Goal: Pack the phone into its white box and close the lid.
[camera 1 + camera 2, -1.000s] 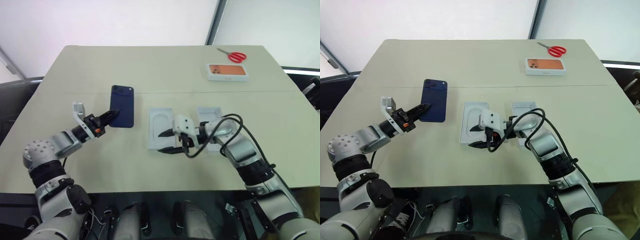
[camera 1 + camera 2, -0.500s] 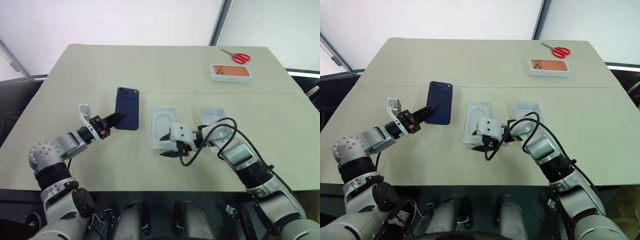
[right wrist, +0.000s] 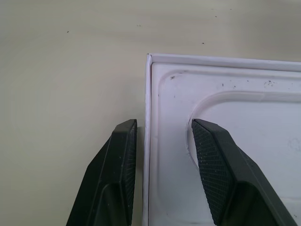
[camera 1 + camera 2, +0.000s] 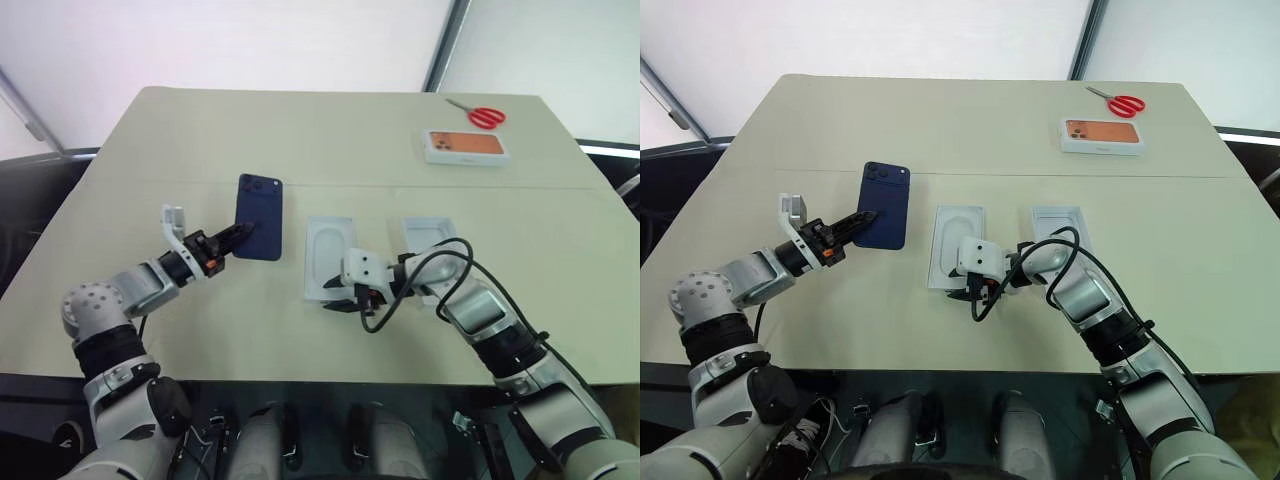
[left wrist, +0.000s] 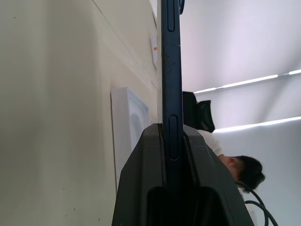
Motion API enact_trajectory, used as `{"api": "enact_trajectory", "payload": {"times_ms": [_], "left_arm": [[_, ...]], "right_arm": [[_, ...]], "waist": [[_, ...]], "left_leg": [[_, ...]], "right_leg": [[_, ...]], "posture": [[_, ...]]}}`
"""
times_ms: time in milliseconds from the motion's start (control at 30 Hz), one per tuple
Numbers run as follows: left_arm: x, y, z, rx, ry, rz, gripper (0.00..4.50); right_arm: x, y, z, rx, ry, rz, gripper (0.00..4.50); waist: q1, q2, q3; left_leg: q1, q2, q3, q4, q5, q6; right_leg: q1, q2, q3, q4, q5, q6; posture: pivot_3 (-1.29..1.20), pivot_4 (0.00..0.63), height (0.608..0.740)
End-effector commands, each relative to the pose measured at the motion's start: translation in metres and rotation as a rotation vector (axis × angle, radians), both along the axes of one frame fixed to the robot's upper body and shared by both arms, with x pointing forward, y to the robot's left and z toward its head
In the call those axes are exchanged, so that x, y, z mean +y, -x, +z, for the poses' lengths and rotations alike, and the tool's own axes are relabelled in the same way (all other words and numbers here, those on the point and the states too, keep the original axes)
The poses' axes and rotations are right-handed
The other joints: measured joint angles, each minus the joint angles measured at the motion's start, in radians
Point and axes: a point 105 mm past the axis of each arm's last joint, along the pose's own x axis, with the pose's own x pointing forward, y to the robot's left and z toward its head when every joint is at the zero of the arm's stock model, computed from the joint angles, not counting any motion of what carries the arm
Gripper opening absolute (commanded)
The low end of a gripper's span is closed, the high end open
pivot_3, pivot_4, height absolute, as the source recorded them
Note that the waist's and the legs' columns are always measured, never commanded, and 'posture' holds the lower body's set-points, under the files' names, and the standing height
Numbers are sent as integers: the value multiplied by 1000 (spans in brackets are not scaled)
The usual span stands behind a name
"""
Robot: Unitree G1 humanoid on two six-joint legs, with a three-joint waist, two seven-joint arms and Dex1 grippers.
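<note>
The dark navy phone (image 4: 260, 215) hangs just above the table, back up, with my left gripper (image 4: 233, 238) shut on its left edge. The left wrist view shows the phone (image 5: 171, 70) edge-on between the fingers. The white box (image 4: 309, 262) lies to its right, and a white insert (image 4: 332, 248) with an oval recess lies in it. My right gripper (image 4: 335, 300) sits at the box's near corner. Its fingers are open astride the thin wall (image 3: 147, 117), one outside and one over the insert (image 3: 244, 117). The lid (image 4: 425, 233) lies open side up further right, partly behind my right arm.
A box printed with an orange phone (image 4: 466, 146) and red scissors (image 4: 482, 115) lie at the table's far right. A person (image 5: 240, 169) shows in the left wrist view. Bare table lies in front of the phone and the box.
My right gripper has sunk onto the white box's near corner and its fingers have drawn closer together. The left gripper still holds the phone in place. The camera has shifted slightly.
</note>
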Motion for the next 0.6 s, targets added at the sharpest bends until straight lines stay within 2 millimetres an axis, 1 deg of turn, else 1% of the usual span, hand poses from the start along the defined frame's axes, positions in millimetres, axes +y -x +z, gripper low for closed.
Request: {"api": "enact_trajectory", "payload": {"times_ms": [33,167,333,433,533,600], "left_arm": [[-1,2,17,-80,14,-4,0],[-1,2,17,-84,13,-5,0],[0,2,17,-87,12,-3,0],[-2,0,20,-94,15,-4,0],[-3,-2,23,-101,22,4,0],[-6,-1,24,-104,27,1,0]], "right_arm": [[2,1,-3,-15,12,7,1065],[4,2,-1,-16,8,-2,1065],[11,8,-1,13,-25,-6,1065],[25,15,-4,31,-56,-18,1065],[50,24,-3,41,-108,-28,1065],[59,27,-2,72,-135,-40,1065]], "waist": [[0,0,0],[-1,-1,-1],[-1,-1,-1],[-1,-1,-1],[-6,-1,-1],[-7,-1,-1]], "left_leg": [[0,0,0,0,0,0],[0,0,0,0,0,0],[0,0,0,0,0,0],[0,0,0,0,0,0],[0,1,0,0,0,0],[0,1,0,0,0,0]], "right_leg": [[0,0,0,0,0,0],[0,0,0,0,0,0],[0,0,0,0,0,0],[0,0,0,0,0,0],[0,0,0,0,0,0],[-1,1,0,0,0,0]], "posture": [[0,150,738],[0,150,738],[0,150,738],[0,150,738],[0,150,738],[0,150,738]]}}
